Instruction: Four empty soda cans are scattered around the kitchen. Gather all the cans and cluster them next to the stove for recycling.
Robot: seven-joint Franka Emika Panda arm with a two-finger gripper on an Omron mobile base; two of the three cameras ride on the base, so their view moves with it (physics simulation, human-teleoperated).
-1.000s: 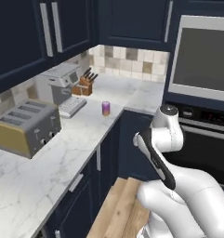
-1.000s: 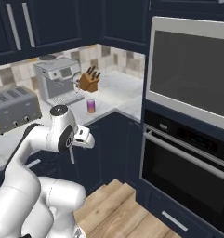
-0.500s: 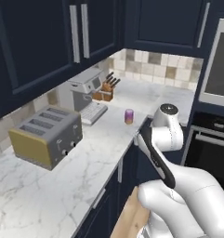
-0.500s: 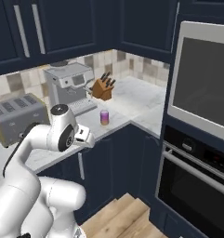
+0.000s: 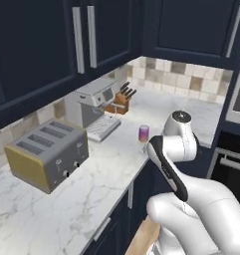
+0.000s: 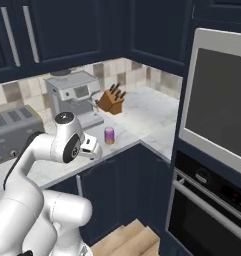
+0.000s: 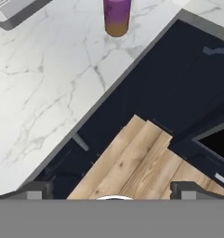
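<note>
A purple-pink soda can [image 5: 144, 133] with an orange lower band stands upright on the white marble counter [image 5: 106, 174], near the counter's front edge. It also shows in the right base view [image 6: 109, 135] and at the top of the hand view [image 7: 117, 16]. My gripper [image 7: 111, 189] hangs open over the floor in front of the counter, short of the can and apart from it, with nothing between its fingertips [image 7: 36, 190]. In the right base view the hand [image 6: 90, 146] sits just left of and below the can. The stove is out of view.
A toaster [image 5: 47, 154], a coffee machine [image 5: 96, 102] and a knife block [image 5: 122, 98] stand along the tiled back wall. A built-in wall oven [image 6: 217, 110] fills the right side. Navy cabinet fronts [image 7: 178, 79] and wood floor [image 7: 141, 158] lie below the hand.
The base has driven, so the whole scene has shifted: the counter and the purple can now sit closer, and the oven has slid to the right. The gripper has stayed open.
</note>
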